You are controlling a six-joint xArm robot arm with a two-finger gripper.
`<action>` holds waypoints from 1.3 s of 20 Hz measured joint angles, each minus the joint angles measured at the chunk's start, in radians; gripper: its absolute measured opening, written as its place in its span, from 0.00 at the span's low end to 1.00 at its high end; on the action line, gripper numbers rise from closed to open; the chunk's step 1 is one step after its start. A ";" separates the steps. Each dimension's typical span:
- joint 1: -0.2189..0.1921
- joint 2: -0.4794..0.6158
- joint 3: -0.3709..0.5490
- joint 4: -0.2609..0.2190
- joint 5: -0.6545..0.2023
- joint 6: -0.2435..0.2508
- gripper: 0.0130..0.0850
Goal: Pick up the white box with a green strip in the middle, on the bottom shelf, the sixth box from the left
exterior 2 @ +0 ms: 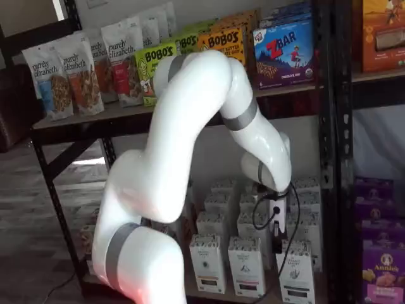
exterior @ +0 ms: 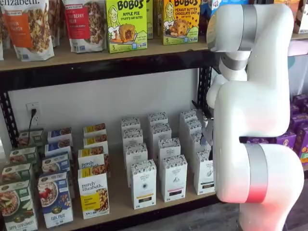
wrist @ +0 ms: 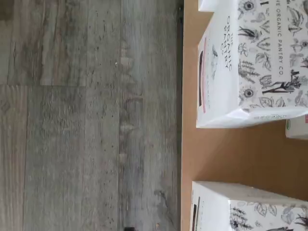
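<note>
Three columns of white boxes with floral tops stand on the bottom shelf in both shelf views. The rightmost column's front box (exterior: 204,172) is partly hidden by my arm; it also shows in a shelf view (exterior 2: 296,276). Its strip colour is too small to tell. My gripper (exterior 2: 277,239) hangs just above and left of that front box, with its cable beside it; the fingers show as one dark shape with no plain gap. In the wrist view a white floral box with a pink strip (wrist: 250,62) and another floral box (wrist: 245,209) stand on the brown shelf board (wrist: 231,154).
Purely Elizabeth and other cereal boxes (exterior: 94,192) fill the shelf's left part. A black upright post (exterior 2: 329,158) stands right of the white boxes, with purple boxes (exterior 2: 380,266) beyond it. The upper shelf (exterior: 96,53) overhangs. Grey plank floor (wrist: 86,120) lies before the shelf edge.
</note>
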State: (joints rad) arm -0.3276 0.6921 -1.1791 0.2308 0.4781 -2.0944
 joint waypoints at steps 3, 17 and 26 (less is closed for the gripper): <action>0.006 0.021 -0.037 -0.059 0.033 0.059 1.00; -0.001 0.139 -0.167 -0.113 0.048 0.101 1.00; -0.026 0.274 -0.330 -0.130 0.060 0.090 1.00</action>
State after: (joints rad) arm -0.3539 0.9661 -1.5089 0.1013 0.5386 -2.0041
